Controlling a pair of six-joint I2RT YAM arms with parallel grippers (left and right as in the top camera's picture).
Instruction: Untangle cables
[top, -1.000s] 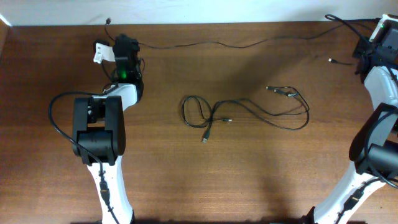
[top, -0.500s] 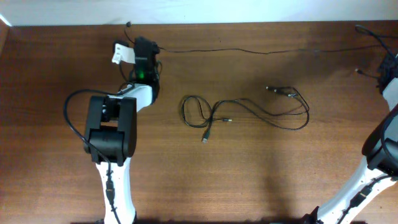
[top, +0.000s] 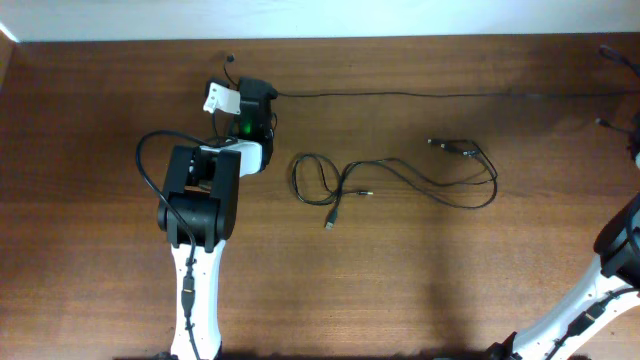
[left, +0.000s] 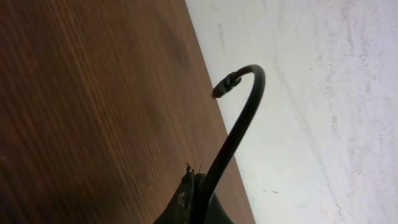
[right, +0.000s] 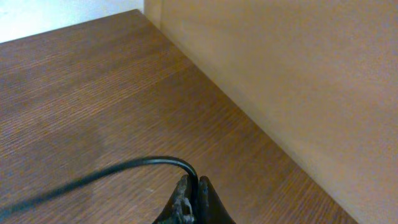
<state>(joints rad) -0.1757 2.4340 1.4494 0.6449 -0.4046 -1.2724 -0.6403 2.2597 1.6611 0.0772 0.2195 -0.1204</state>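
Your left gripper and right gripper pinch one cable taut between them (freed); tangled cables right of the left gripper await.

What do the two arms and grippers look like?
The left arm and right arm have white links, black boxy joints. The left one has a looping black cable and a green light near the wrist. The left gripper and right gripper have dark, narrow tips.

A brown wood-grain table fills most of the overhead frame. A white wall runs along its top edge. In the right wrist view, a pale tan panel borders the tabletop at the upper right.
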